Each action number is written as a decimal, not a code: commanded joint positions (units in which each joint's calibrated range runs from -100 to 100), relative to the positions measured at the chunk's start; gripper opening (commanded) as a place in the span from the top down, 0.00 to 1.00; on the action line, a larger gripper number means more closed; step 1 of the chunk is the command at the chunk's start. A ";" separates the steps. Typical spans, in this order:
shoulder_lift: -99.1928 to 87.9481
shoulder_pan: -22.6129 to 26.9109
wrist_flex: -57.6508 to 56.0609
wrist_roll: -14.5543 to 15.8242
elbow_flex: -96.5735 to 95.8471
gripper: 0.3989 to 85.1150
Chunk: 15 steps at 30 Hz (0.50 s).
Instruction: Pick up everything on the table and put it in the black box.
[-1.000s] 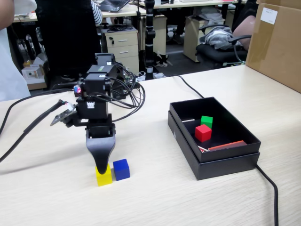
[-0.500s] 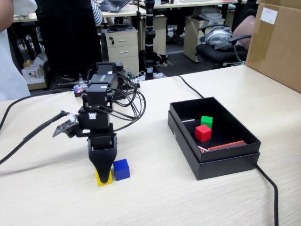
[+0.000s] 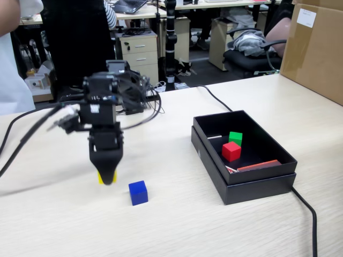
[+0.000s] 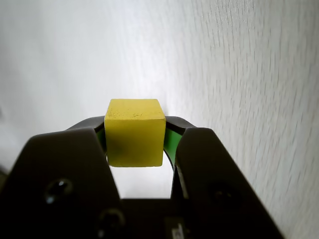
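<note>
My gripper (image 3: 107, 179) points down at the table's left part and is shut on a yellow cube (image 3: 100, 178). In the wrist view the yellow cube (image 4: 135, 132) sits squeezed between the two black jaws of my gripper (image 4: 135, 130), whose inner pads are green. A blue cube (image 3: 138, 193) lies on the table just right of the gripper. The black box (image 3: 257, 184) stands open at the right. It holds a red cube (image 3: 231, 151), a green cube (image 3: 235, 138) and a thin red strip (image 3: 258, 165).
A black cable (image 3: 306, 209) runs along the table past the box's right side. More cables (image 3: 21, 136) trail from the arm to the left. A cardboard box (image 3: 315, 48) stands at the far right. Chairs and desks are behind the table.
</note>
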 commanded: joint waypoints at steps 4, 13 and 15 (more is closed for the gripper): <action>-26.57 4.84 -2.87 0.39 -4.85 0.89; -27.37 20.46 -2.87 6.50 -9.48 0.89; -22.32 22.76 -2.87 7.52 -8.39 0.89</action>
